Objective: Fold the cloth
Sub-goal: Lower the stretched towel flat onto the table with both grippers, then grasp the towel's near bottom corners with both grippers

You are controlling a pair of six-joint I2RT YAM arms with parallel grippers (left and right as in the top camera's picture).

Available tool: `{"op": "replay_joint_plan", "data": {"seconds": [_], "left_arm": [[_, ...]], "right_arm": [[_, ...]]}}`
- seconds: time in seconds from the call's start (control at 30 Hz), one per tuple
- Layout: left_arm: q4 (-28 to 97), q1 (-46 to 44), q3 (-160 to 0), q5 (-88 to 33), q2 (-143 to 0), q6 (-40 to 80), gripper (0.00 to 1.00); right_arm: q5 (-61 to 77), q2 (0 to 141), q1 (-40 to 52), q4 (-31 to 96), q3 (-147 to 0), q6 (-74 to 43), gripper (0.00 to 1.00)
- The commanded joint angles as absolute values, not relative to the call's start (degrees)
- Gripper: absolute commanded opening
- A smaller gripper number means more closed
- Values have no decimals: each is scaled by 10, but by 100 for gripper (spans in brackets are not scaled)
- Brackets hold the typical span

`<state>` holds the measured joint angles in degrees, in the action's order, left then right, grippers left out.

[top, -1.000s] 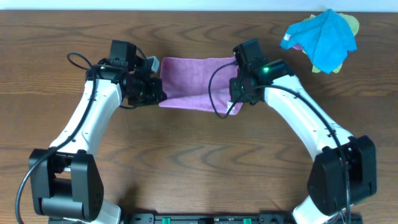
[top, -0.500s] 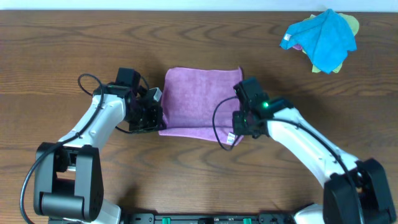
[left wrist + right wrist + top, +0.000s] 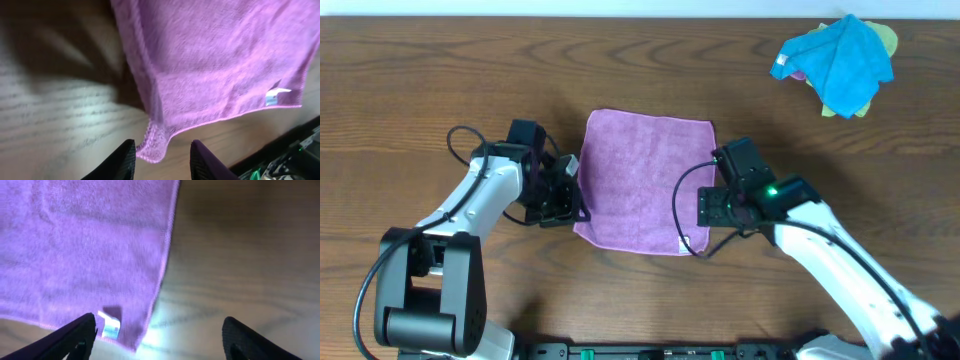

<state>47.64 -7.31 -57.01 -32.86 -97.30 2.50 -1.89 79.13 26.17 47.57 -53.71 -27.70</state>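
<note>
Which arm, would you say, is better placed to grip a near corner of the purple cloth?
Left: the left claw straddles a corner of the purple cloth; at the right claw the corner lies off-centre.

- Cloth (image 3: pixel 645 180): plain lilac-purple, white tag (image 3: pixel 276 95).
- Table (image 3: pixel 420 80): dark brown wood grain.
- Far right: bright blue cloth (image 3: pixel 840 60), yellow-green cloth (image 3: pixel 888 38).
- Arms (image 3: pixel 470 200): white, black joints.

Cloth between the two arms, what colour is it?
Purple, a light lilac all over. The cloth shows best in the overhead view.

Cloth (image 3: pixel 645 180) lies between left gripper (image 3: pixel 574 207) and right gripper (image 3: pixel 706 209).
</note>
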Motion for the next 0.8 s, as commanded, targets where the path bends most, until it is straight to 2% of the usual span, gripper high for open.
{"op": "replay_joint_plan", "data": {"seconds": [0.0,0.2,0.37,0.77], "left_arm": [[488,-70,-568,-299,-963,12,37],[488,-70,-558,-293,-960,10,34],[434,-70,-509,-294,-960,25,33],[309,-70,-470,-316,-960,126,36]], "right_arm": [[-2,764,263,504,-536,-296,82],[63,722,263,512,-481,-326,83],[108,688,263,477,-431,-339,82],[117,664,263,476,-425,-340,80]]}}
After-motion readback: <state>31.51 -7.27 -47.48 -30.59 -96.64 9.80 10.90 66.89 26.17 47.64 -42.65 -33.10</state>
